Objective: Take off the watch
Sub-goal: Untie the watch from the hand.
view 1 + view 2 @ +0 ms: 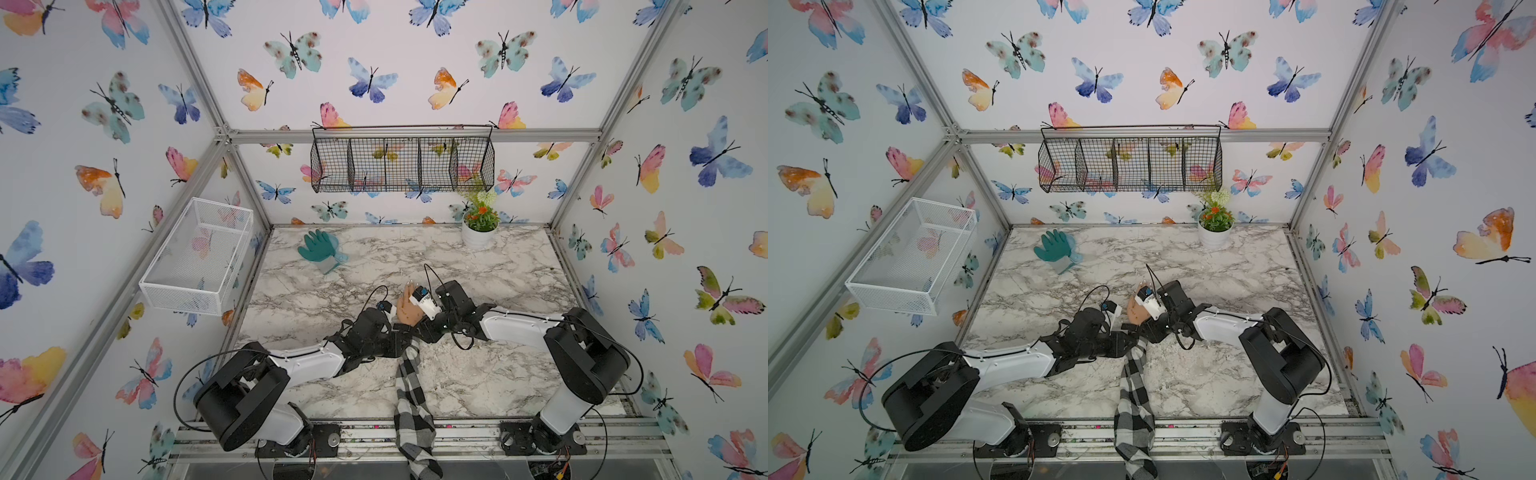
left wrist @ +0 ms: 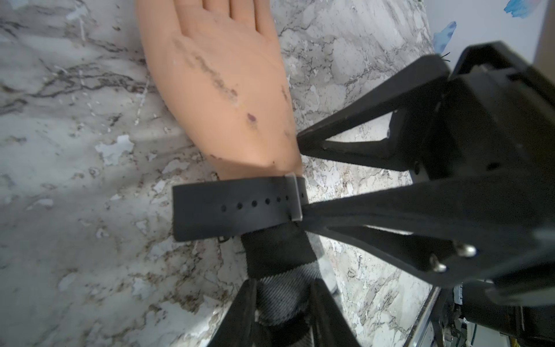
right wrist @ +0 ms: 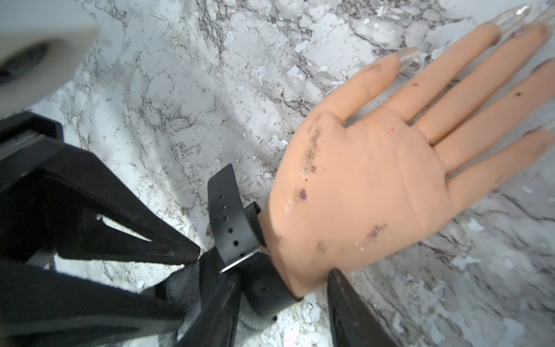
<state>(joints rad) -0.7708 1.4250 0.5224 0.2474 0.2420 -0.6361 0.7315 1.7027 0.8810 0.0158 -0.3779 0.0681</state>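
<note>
Look at the watch (image 2: 234, 207): wrapped round the wrist of the fake hand (image 2: 222, 90), near the middle of the tabletop (image 2: 75, 150), with a loose strap end poking out to the left and the buckle (image 2: 293, 198) not undone yet. Find the left pincer (image 2: 282, 288) squeezed shut on the sleeve (image 1: 409, 390), just behind the watch on the near side. Find the right pincer (image 2: 301, 175) open and holding nothing, with one tip at the buckle and one tip against the right side of the hand. Could slip off the small shiny buckle and only poke the hand. Could shove the whole hand to the left with too hard a push, more so with a hold on soft cloth. Could pinch strap and wrist together and get stuck. Could tug the strap the wrong way and make the buckle tighter. No telling about the little pin: hidden. Safer to go slow, with small moves.
</note>
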